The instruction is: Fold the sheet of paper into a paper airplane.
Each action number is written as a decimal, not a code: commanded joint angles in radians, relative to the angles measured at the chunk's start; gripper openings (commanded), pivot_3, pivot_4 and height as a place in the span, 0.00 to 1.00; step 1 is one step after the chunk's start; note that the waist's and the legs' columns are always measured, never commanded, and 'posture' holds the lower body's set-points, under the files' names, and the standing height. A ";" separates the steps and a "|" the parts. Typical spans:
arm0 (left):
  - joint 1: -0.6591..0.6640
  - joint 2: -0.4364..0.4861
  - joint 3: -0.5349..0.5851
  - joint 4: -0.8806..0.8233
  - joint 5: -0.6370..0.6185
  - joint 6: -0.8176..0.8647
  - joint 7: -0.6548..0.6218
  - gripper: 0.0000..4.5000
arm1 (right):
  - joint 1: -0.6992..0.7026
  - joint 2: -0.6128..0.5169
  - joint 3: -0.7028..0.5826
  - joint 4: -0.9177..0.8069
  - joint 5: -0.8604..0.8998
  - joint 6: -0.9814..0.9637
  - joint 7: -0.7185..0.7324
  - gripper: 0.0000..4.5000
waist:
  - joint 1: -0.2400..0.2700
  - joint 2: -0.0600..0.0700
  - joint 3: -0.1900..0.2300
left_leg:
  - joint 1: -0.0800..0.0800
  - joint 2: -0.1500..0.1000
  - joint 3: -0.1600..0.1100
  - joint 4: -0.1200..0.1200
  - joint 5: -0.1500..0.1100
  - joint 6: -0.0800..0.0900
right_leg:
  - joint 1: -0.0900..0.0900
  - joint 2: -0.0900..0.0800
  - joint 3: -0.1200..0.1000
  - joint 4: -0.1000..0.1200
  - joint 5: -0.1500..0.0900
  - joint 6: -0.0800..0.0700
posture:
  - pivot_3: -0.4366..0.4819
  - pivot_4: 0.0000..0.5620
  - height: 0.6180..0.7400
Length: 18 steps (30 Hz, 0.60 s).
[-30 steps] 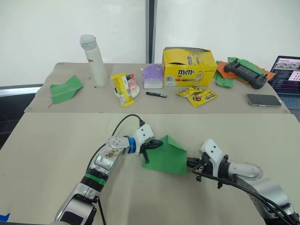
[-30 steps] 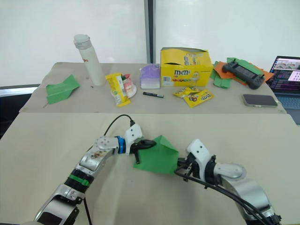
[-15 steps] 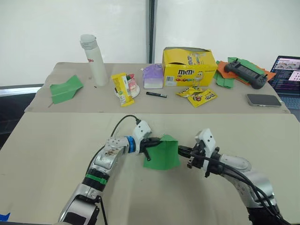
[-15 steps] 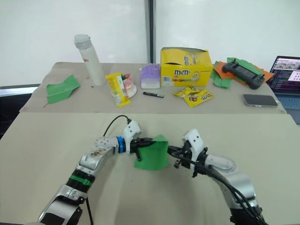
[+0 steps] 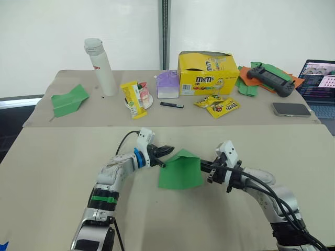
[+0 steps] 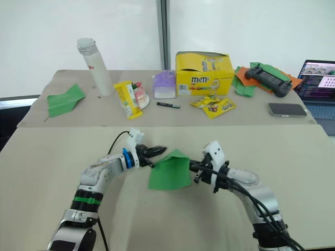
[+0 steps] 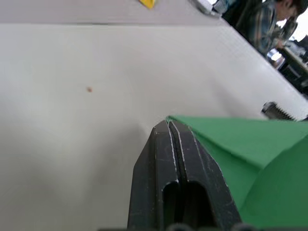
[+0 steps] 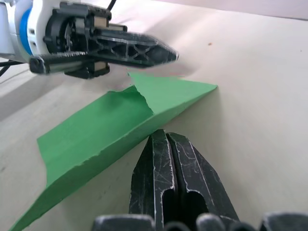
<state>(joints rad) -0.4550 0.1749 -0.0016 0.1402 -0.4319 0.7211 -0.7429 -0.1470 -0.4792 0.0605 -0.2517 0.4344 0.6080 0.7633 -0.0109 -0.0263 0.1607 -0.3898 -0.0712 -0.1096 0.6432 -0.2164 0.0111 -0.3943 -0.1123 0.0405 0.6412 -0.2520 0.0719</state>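
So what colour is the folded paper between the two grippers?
Bright green folded sheet of paper, plain and unpatterned; clearest in the left eye view.

**Left gripper moved off the paper**

The left gripper came off the sheet of paper and drew back beside its peak. The right gripper moved in and pinched the paper's right edge, holding it partly raised.

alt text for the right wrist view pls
A creased, bright green sheet of paper lies on a beige tabletop just beyond the right gripper, whose jaws are shut. The left gripper reaches in opposite, near the paper's far corner.
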 commanded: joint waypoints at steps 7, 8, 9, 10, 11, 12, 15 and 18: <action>0.006 0.031 -0.088 -0.078 -0.001 0.024 -0.034 0.00 | -0.022 0.008 -0.010 -0.022 0.011 -0.027 0.001 0.00 | -0.002 0.000 0.000 | 0.000 0.000 0.000 0.000 0.000 0.000 | 0.000 0.000 0.000 0.000 0.000 0.000 | 0.48 0.27 1.00; 0.011 0.038 -0.098 -0.078 -0.001 0.035 -0.038 0.00 | -0.027 0.018 -0.014 -0.022 0.019 -0.024 -0.004 0.00 | -0.002 0.000 0.000 | 0.000 0.000 0.000 0.000 0.000 0.000 | 0.000 0.000 0.000 0.000 0.000 0.000 | 0.48 0.27 1.00; 0.014 0.043 -0.104 -0.078 -0.005 0.043 -0.039 0.00 | -0.031 0.025 -0.018 -0.022 0.025 -0.022 -0.007 0.00 | -0.003 0.000 0.000 | 0.000 0.000 0.000 0.000 0.000 0.000 | 0.000 0.000 0.000 0.000 0.000 0.000 | 0.48 0.27 1.00; 0.019 0.057 -0.122 -0.077 0.006 0.034 -0.048 0.00 | -0.035 0.031 -0.017 -0.021 0.028 -0.021 -0.008 0.00 | -0.004 0.000 0.000 | 0.000 0.000 0.000 0.000 0.000 0.000 | 0.000 0.000 0.000 0.000 0.000 0.000 | 0.48 0.27 1.00; 0.023 0.070 -0.139 -0.076 0.015 0.027 -0.058 0.00 | -0.038 0.038 -0.012 -0.020 0.028 -0.022 -0.007 0.00 | -0.004 0.000 0.000 | 0.000 0.000 0.000 0.000 0.000 0.000 | -0.001 0.000 0.000 0.000 0.000 0.000 | 0.48 0.27 1.00; 0.026 0.076 -0.148 -0.075 0.014 0.031 -0.062 0.00 | -0.043 0.050 -0.011 -0.016 0.031 -0.021 -0.010 0.00 | -0.004 0.000 0.000 | 0.000 0.000 0.000 0.000 0.000 0.000 | -0.001 0.000 0.000 0.000 0.000 0.000 | 0.48 0.27 1.00; 0.031 0.099 -0.178 -0.080 0.020 0.029 -0.077 0.00 | -0.054 0.068 -0.005 -0.008 0.027 -0.021 -0.012 0.00 | -0.002 0.001 0.000 | 0.000 0.000 0.000 0.000 0.000 0.000 | -0.001 0.000 0.000 0.000 0.000 0.000 | 0.48 0.27 1.00; 0.037 0.101 -0.181 -0.087 0.012 0.031 -0.075 0.00 | -0.066 0.080 0.006 0.002 0.018 -0.025 -0.012 0.00 | 0.000 0.001 0.000 | 0.000 0.000 0.000 0.000 0.000 0.000 | -0.001 0.000 0.001 0.000 0.000 0.000 | 0.48 0.27 1.00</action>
<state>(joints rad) -0.4260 0.2722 -0.1742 0.0811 -0.4169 0.7477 -0.8118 -0.1920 -0.4053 0.0676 -0.2380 0.4450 0.6082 0.7527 -0.0114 -0.0257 0.1610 -0.3896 -0.0713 -0.1093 0.6431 -0.2165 0.0111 -0.3949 -0.1124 0.0411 0.6413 -0.2518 0.0714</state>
